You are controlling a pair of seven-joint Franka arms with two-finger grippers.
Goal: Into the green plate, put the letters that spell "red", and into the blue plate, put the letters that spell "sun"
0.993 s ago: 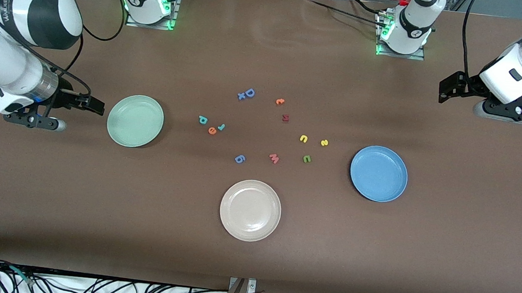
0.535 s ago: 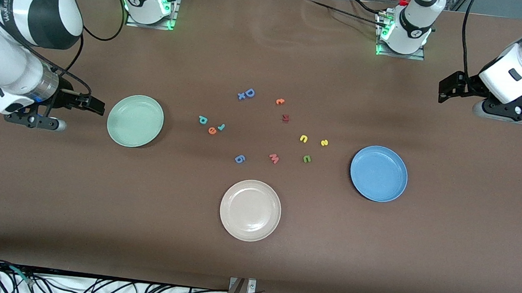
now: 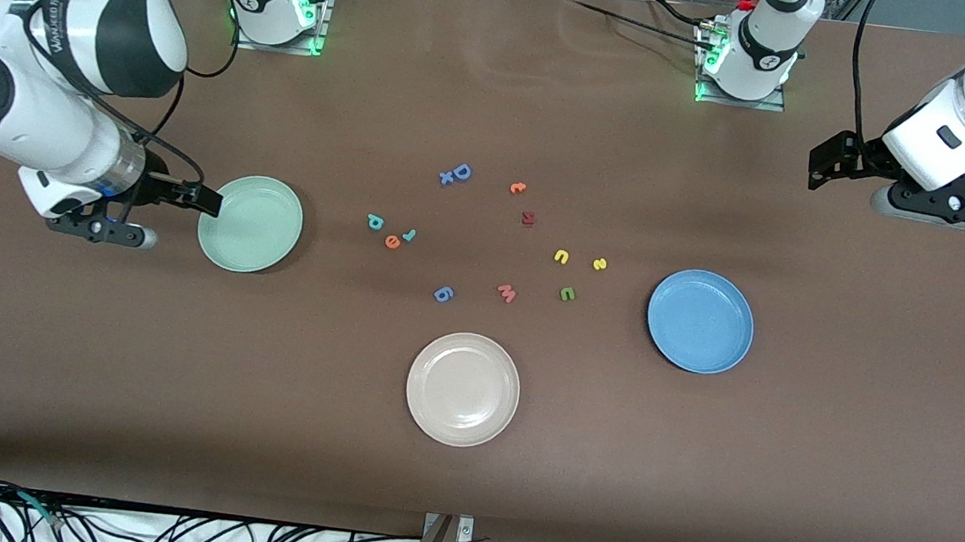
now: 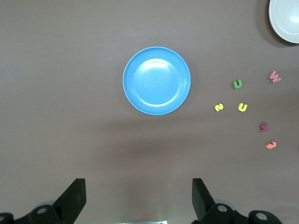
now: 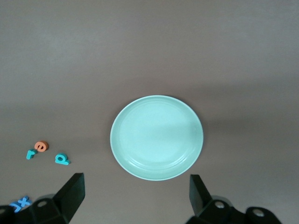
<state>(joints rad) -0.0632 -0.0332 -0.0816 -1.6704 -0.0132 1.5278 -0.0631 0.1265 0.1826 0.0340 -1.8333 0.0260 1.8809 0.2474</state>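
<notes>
Teal "d" (image 3: 375,222), orange "e" (image 3: 392,241) and small teal "r" (image 3: 409,234) lie bunched on the brown desk (image 3: 464,464), between the green plate (image 3: 250,223) and the middle of the letter scatter. Green plate bare; I see the same in the right wrist view, with the plate (image 5: 156,137) centred and the three letters off to one side.

Yellow "s" (image 3: 599,265), yellow arch (image 3: 562,256) and olive arch (image 3: 567,293) sit toward the left arm's end, near the blue plate (image 3: 700,320), also bare. The left wrist view shows that plate (image 4: 156,80) whole, plus the pink "w" (image 4: 274,76) and a slice of the beige plate (image 4: 284,21).

Only the front view gives the big blue "D" (image 3: 461,172) clearly.

Right claw (image 3: 207,202) over the green plate's rim, fingers spread wide, holding nothing. Left claw (image 3: 820,162) hangs over bare desk at its own end, fingers apart, empty.
</notes>
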